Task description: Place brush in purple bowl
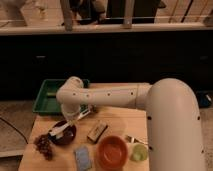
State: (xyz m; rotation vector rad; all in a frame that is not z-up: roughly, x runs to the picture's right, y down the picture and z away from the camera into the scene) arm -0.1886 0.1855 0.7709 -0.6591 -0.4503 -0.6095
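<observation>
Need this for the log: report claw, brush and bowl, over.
Claw low over purple bowl's far rim. Brush lying across the bowl. Wooden block beside it, apart; nothing blocking.

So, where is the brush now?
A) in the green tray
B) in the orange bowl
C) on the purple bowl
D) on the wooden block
C: the brush lies across the purple bowl, with the gripper just above the bowl's far rim.
</observation>
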